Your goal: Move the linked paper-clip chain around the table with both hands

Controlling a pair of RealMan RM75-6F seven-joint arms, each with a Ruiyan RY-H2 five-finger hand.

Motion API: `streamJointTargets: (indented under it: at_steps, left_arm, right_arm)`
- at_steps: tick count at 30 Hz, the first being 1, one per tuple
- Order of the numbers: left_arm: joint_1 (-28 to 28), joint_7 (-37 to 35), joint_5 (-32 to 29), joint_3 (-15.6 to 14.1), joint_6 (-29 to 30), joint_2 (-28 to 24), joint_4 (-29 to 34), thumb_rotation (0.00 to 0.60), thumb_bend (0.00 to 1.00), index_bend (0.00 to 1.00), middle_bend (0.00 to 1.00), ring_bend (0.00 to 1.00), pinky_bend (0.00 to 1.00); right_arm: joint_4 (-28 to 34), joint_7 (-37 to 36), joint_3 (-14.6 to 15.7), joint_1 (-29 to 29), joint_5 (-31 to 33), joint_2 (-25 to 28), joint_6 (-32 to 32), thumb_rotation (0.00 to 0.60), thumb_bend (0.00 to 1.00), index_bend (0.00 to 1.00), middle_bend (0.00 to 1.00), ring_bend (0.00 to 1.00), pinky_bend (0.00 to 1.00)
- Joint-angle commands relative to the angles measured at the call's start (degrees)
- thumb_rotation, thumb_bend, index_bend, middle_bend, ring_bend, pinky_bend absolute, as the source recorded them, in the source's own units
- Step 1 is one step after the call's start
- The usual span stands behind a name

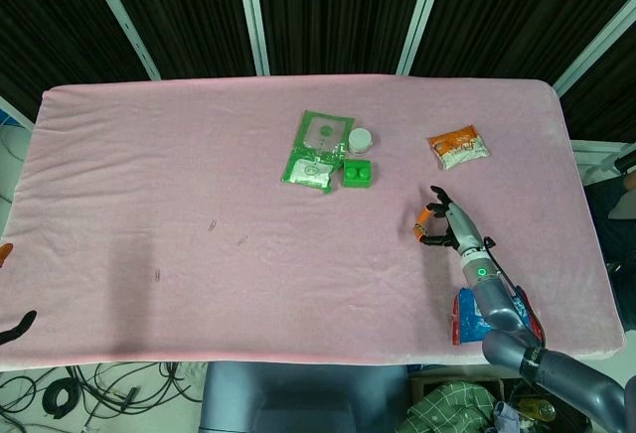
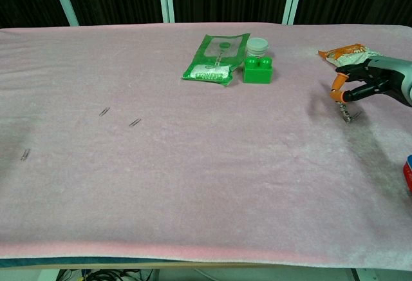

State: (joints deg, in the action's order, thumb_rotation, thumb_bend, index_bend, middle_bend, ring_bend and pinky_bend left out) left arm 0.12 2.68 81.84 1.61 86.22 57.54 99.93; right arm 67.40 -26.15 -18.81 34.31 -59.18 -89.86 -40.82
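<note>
Toward the table's [image 1: 149, 155] right side, the right hand [image 2: 370, 82] pinched the paper-clip chain [image 2: 346, 113] by its top, the lower clips hanging down to the pink cloth. Left hand [image 1: 12, 328] barely showed at the frame edge; its state couldn't be told. Risk, as judged: the thin pinch slipping, or trailing clips snagging the nap.
</note>
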Motion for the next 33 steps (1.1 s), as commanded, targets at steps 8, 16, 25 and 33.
streamJointTargets:
  at_steps: [8,16,25,33]
  left_arm:
    - [0.1,-0.3,0.1,0.0,0.2,-0.1,0.0,0.6,0.21,0.05,0.01,0.0,0.0]
    - [0.4,-2.0,0.5,0.0,0.6,-0.7,-0.1,0.6,0.21,0.05,0.01,0.0,0.0]
    - [0.9,-4.7,1.1,-0.1,1.3,-1.5,-0.5,0.6,0.21,0.05,0.01,0.0,0.0]
    - [0.7,-7.2,1.7,-0.3,0.7,-2.3,-1.2,0.6,0.21,0.05,0.01,0.0,0.0]
  right_arm:
    - [2.0,0.4,-0.5,0.1,-1.2,0.9,-1.2,0.6,0.31,0.64,0.0,0.03,0.21]
    - [11.1,9.6,-0.3,1.7,0.6,4.5,-2.8,0.6,0.31,0.64,0.0,0.03,0.21]
    - [16.6,26.2,1.4,7.3,8.0,4.3,-3.8,0.6,0.31,0.64,0.0,0.04,0.21]
    - [19.2,45.1,1.0,16.3,23.6,-0.5,-9.9,0.6,0.32,0.64,0.0,0.04,0.21]
